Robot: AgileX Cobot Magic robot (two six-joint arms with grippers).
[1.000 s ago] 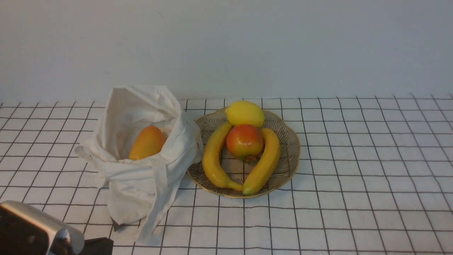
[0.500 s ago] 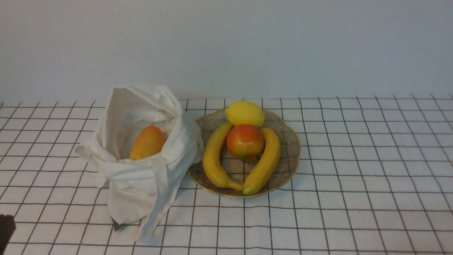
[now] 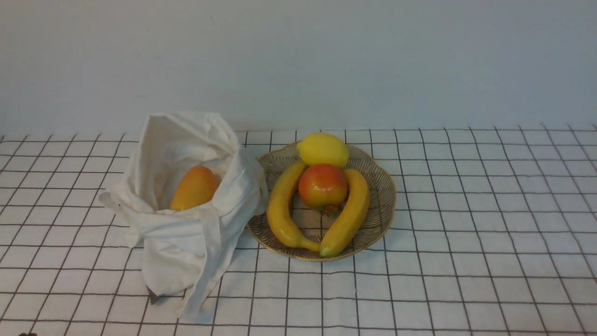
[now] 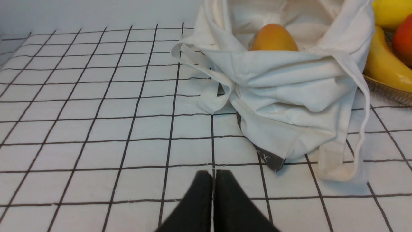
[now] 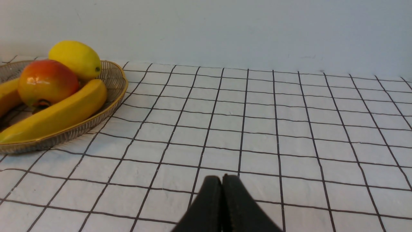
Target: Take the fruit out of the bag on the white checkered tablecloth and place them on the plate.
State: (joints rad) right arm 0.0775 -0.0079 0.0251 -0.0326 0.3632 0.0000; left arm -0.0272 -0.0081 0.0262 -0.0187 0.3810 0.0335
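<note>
The orange-yellow mango [image 3: 194,188] is seen inside the open off-white bag [image 3: 186,242] on the checkered tablecloth [image 3: 466,233]. The yellow lemon [image 3: 322,149] is placed on the gold-rimmed plate [image 3: 380,205], at its far edge.

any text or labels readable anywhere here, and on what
Grey tag on the cloth bag's lower corner: faint light marks, too small and blurred to read.
Lemon, mango, bananas, red-orange fruit, plate, checkered tablecloth: no text visible.
</note>
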